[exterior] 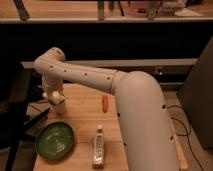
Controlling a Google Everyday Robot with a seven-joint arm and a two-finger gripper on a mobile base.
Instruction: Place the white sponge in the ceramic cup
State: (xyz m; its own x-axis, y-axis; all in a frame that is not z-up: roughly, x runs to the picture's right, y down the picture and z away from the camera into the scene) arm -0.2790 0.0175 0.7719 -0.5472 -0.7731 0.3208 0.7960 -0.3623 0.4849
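The ceramic cup [59, 107] is a small off-white tumbler standing at the back left of the wooden table [80, 112]. My gripper [55, 96] hangs straight down right over the cup's mouth, at the end of my white arm [100, 80] that reaches in from the right. The white sponge is hidden from view.
A green ribbed bowl [55, 140] sits at the front left. A long flat packet [98, 146] lies at the front middle. A small orange-red object [105, 103] lies next to my arm. A dark frame [20, 115] stands left of the table.
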